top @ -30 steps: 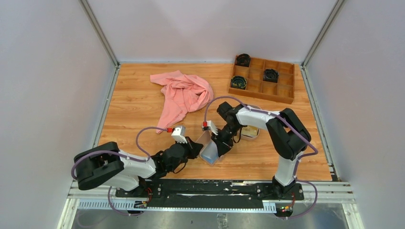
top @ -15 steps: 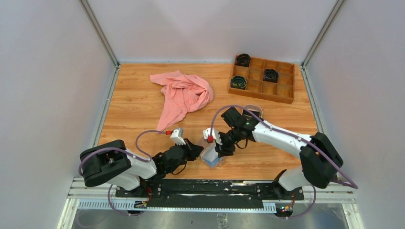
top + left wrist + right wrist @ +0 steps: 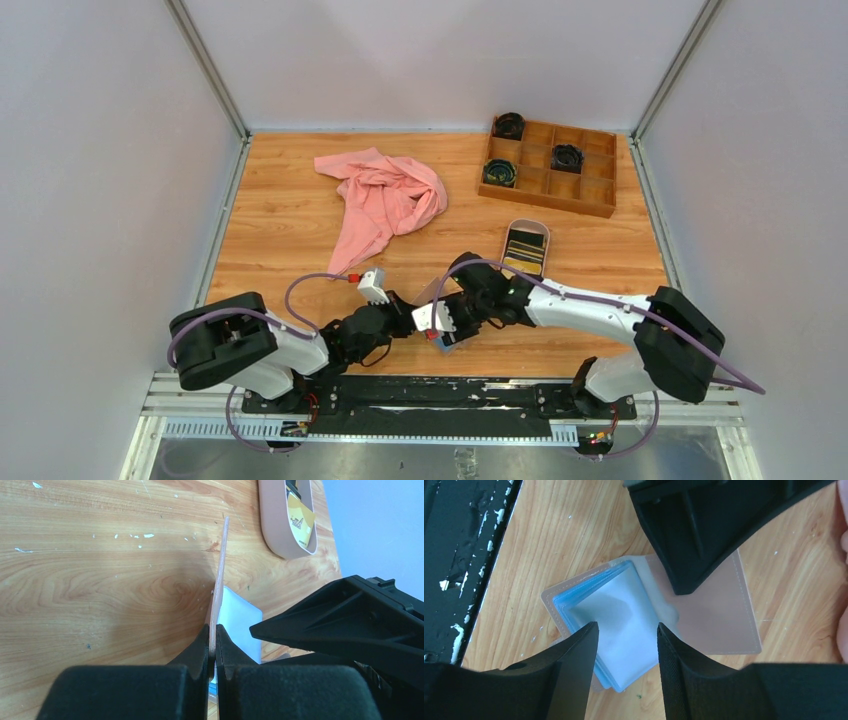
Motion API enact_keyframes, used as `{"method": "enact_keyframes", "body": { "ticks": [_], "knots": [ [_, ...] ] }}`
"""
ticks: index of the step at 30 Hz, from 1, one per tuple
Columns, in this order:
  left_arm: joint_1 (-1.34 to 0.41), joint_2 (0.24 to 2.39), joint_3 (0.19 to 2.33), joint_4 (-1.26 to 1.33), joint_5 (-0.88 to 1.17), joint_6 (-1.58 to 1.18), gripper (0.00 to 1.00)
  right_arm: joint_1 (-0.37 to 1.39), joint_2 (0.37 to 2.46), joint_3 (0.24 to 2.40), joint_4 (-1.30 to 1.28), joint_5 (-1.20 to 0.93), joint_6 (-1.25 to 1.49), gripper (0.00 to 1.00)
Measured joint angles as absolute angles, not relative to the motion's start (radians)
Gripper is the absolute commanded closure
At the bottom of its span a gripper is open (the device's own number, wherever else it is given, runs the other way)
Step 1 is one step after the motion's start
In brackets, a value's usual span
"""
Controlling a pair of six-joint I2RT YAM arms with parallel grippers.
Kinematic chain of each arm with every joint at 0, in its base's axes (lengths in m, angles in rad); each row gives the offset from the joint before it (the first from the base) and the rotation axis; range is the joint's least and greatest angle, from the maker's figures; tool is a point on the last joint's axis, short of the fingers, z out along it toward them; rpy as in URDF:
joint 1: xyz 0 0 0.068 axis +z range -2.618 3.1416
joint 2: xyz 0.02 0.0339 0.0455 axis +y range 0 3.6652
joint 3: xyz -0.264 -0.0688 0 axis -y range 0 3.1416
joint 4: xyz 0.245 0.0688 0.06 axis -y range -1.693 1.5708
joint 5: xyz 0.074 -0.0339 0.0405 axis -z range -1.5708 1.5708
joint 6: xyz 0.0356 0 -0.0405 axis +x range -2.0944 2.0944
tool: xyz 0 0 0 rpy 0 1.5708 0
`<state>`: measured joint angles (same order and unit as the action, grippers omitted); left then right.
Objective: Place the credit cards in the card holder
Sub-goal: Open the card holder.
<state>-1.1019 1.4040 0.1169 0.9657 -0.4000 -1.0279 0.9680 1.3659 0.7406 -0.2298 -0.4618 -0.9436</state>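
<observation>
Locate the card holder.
Top view: the card holder sits front-centre on the table, between the tools; the left tool pinches its tan cover, the right tool hangs open over its blue pockets.

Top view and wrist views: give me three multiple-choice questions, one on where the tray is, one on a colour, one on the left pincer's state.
1. Where is the tray?
A) on the table, just on the near side of the box
B) inside the box
C) at the far-left corner

2. The pockets of the holder are:
A) red
B) light blue
C) green

3. The left pincer is:
A) wide open
B) holding a yellow card
C) shut on the holder's flap

Answers:
1 A: the top view shows it lying on the wood in front of the box.
2 B: the right wrist view shows pale blue sleeves.
3 C: the left wrist view shows its fingers pinching the thin tan flap.
</observation>
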Motion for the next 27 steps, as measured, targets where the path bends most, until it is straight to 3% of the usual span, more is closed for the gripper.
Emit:
{"method": "enact_keyframes", "body": {
  "ticks": [20, 27],
  "knots": [
    [-1.102, 1.472, 0.11, 1.051, -0.381, -1.063, 1.0, 1.024, 1.354, 0.736, -0.307, -0.477, -0.992, 0.44],
    [-1.102, 1.51, 0.11, 1.101, -0.369, -1.074, 1.0, 1.028, 1.359, 0.736, -0.298, -0.414, -0.987, 0.48]
  ]
}}
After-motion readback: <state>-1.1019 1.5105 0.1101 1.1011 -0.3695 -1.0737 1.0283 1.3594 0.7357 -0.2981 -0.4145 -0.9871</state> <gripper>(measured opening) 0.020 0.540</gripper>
